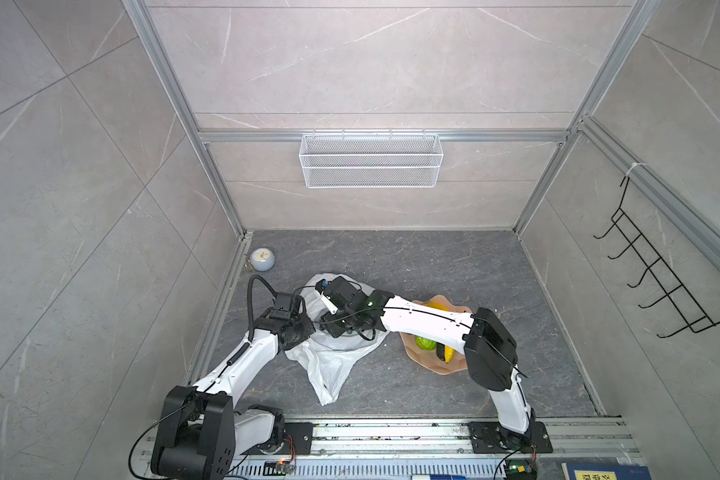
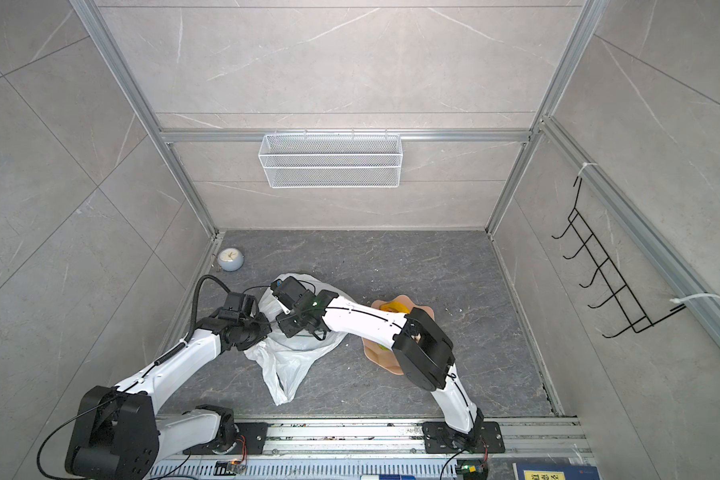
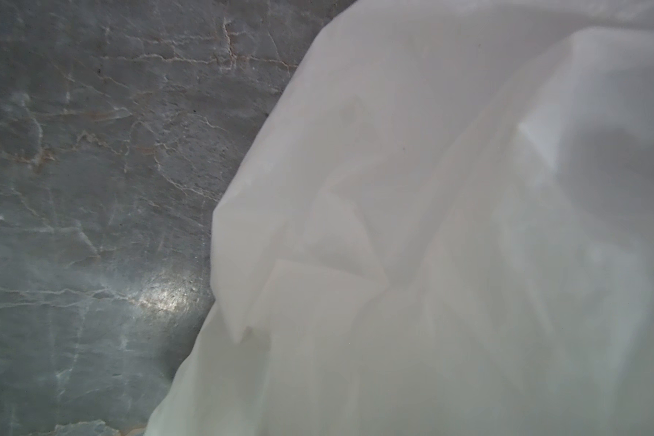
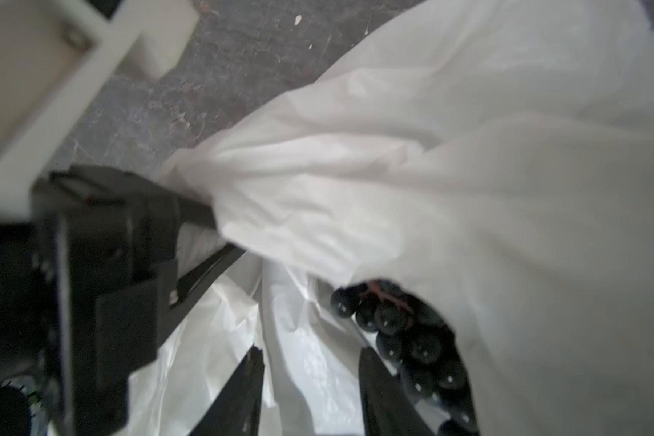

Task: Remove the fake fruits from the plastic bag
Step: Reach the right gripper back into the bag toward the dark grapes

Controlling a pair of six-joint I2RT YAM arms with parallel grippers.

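Observation:
The white plastic bag (image 1: pixel 329 370) lies crumpled mid-table in both top views (image 2: pixel 283 365) and fills the left wrist view (image 3: pixel 431 226). My left gripper (image 1: pixel 310 328) is shut on the bag's gathered left edge, as the right wrist view shows (image 4: pixel 219 234). My right arm reaches across into the bag's mouth. Its gripper (image 4: pixel 312 353) is open, with bag film between the fingers. A black grape bunch (image 4: pixel 404 332) lies inside the bag against one finger. A bumpy green fruit (image 1: pixel 425 343) and yellow fruits (image 1: pixel 448 355) sit on the pink plate (image 1: pixel 433 370), partly under the right arm.
A small round clock (image 1: pixel 262 259) stands at the back left of the dark stone table. A white wire mesh basket (image 1: pixel 371 160) hangs on the back wall, and a black hook rack (image 1: pixel 657 282) on the right wall. A metal rail (image 1: pixel 391 432) runs along the front.

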